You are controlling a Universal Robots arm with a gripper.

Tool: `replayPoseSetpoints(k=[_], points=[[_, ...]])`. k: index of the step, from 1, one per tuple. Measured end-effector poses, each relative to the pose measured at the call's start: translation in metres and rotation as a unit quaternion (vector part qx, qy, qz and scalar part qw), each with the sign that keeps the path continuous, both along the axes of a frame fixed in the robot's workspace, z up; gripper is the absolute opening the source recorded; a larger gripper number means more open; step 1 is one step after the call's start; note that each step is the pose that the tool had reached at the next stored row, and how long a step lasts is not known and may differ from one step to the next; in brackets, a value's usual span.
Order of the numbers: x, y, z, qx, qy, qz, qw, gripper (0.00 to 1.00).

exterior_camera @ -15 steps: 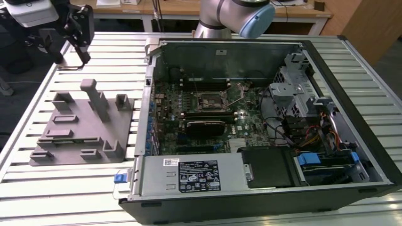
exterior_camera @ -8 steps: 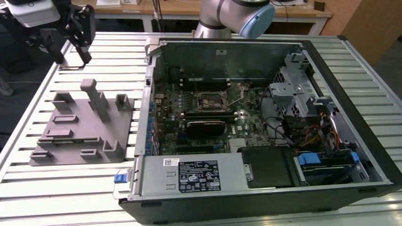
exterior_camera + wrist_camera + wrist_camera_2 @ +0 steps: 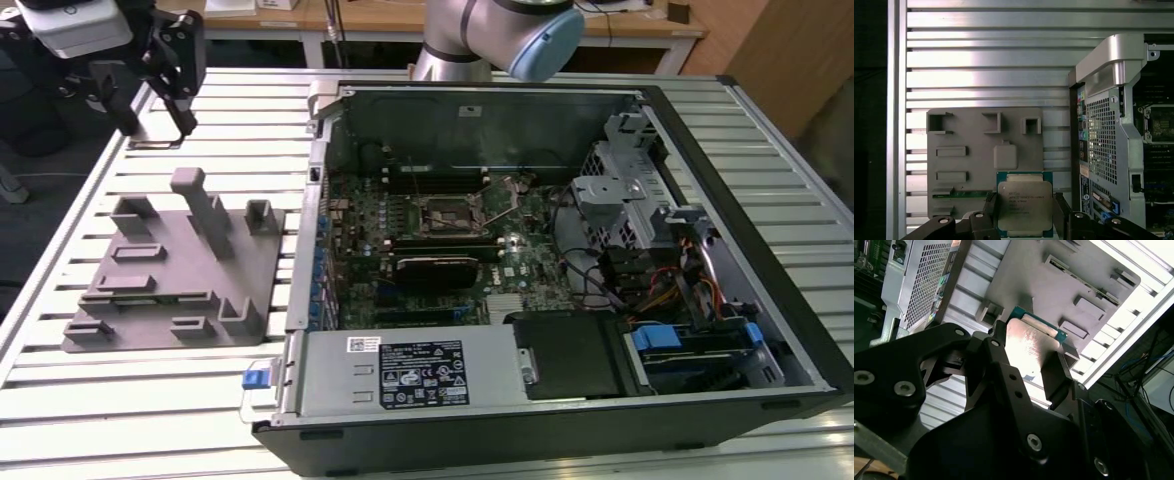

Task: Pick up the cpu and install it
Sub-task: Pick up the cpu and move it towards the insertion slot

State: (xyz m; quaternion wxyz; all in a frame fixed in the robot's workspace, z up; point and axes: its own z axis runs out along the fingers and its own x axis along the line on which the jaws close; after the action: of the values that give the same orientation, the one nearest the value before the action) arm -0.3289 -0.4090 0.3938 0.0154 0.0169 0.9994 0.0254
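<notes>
The cpu (image 3: 1024, 204), a small square chip with a pale silver top and green edge, is held by its two opposite sides between my gripper's (image 3: 1025, 216) black fingers (image 3: 991, 214). In the second wrist view the cpu (image 3: 1030, 340) shines between the fingers (image 3: 1058, 374) of the gripper (image 3: 1029, 354). It hangs above the grey holder (image 3: 964, 165). In the exterior view the gripper (image 3: 158, 122) is raised over the grey holder on the exterior view's left. The dark socket (image 3: 445, 212) with its metal frame lies inside the open computer case, well apart from the gripper.
The open computer case (image 3: 747, 330) lies on the slatted metal table (image 3: 240, 120), at the exterior view's right, with upright walls, a drive cage (image 3: 627, 200) and cables (image 3: 667, 290). The case's perforated side (image 3: 1101, 140) stands next to the holder. The arm's base (image 3: 461, 40) is behind the case.
</notes>
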Motion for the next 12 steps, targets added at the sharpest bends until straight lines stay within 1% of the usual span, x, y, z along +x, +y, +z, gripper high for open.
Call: replayPoseSetpoints(k=[5, 12], points=[[0.0016, 0.0000, 0.0000, 0.0000, 0.0000, 0.000, 1.0000, 0.53], [0.0065, 0.0000, 0.0000, 0.0000, 0.0000, 0.000, 1.0000, 0.53]])
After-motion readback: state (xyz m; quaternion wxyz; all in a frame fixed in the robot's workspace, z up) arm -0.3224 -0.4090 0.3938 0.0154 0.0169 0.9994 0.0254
